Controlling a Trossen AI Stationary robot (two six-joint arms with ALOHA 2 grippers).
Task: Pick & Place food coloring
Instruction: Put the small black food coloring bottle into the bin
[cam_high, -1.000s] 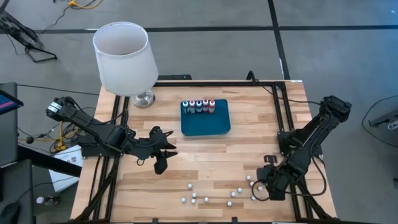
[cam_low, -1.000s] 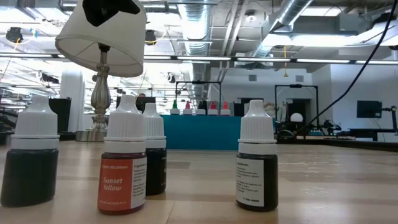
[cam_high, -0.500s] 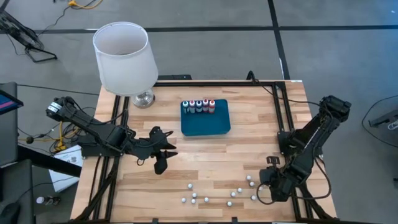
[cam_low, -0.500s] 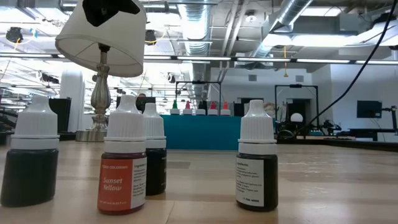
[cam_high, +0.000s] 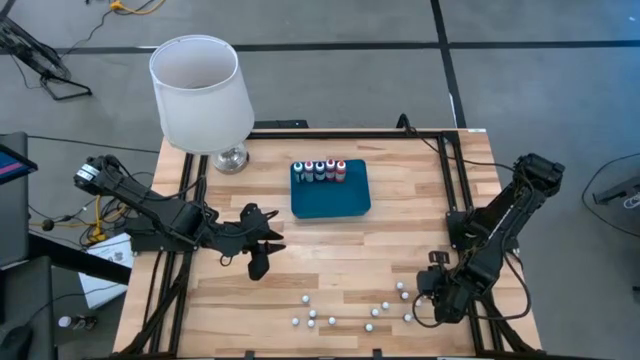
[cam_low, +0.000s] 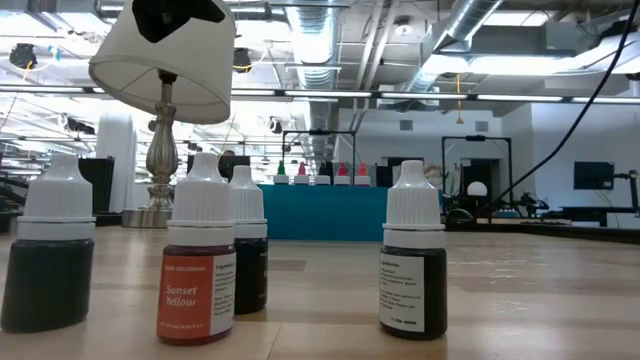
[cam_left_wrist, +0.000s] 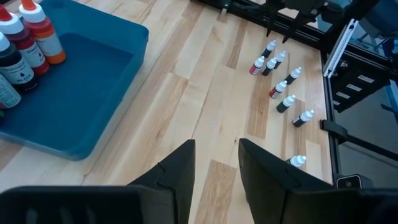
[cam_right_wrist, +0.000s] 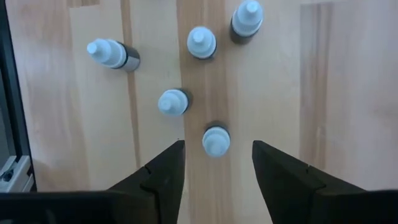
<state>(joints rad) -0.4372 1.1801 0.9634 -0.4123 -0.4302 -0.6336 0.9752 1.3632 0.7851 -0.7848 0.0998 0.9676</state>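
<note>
A wooden counter (cam_high: 330, 250) stands on a grey floor (cam_high: 520, 70). On its far left corner is a lamp with a white shade (cam_high: 198, 92) and a shiny metal base (cam_high: 231, 158). Near the far middle lies a flat dark teal tray (cam_high: 332, 200).

Two matte black jointed arms with dark cabling; each pincer (cam_right_wrist: 214, 163) has two flat, angular black fingers

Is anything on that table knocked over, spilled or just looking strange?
Nothing stands out. The loose food coloring bottles near the table's front edge stand upright, scattered, five more stand in a row in the teal tray, and no spill shows. The lamp stands at the back corner.
</note>
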